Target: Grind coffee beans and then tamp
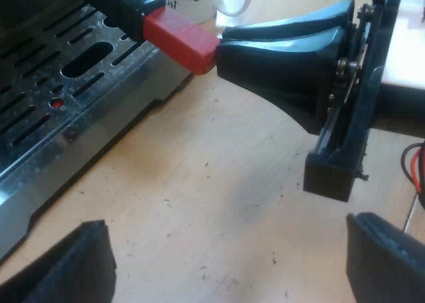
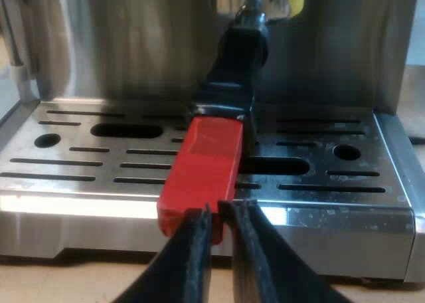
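The metal holder's dark handle [image 2: 236,57] is locked into the espresso machine's front and juts out over the drip tray [image 2: 80,160]. Its red end [image 2: 202,167] points toward me. My right gripper [image 2: 222,210] is shut, with only a thin slit between its black fingers, and its tips rest against the tip of the red end [image 1: 180,38]. From the left wrist view, the right gripper [image 1: 222,44] meets the red end from the side away from the machine. My left gripper [image 1: 226,263] hangs open over the wooden table, its fingers [image 1: 66,263] wide apart with nothing between them.
A white mug [image 1: 192,0] with pink lettering stands on the table beyond the red end. The slotted metal drip tray [image 1: 40,97] and its steel edge border the bare wooden tabletop [image 1: 212,203] under my left gripper.
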Motion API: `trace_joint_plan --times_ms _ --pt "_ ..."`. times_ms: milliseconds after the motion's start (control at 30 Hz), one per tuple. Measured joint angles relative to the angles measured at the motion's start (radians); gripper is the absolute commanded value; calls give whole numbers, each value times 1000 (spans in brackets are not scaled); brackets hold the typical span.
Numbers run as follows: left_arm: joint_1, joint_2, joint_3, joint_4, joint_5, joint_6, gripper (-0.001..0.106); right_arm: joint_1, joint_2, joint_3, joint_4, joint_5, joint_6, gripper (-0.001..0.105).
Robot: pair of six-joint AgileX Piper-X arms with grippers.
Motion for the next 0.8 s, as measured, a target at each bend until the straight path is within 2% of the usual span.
trace_joint_plan --times_ms 333,600,800 --pt "0 0 0 0 0 0 74 -10 0 0 -11 -6 -32 12" --pt "0 0 0 4 0 0 74 -10 0 0 -11 38 -44 12" --pt "0 0 0 6 0 0 74 -10 2 6 -3 114 -61 12"
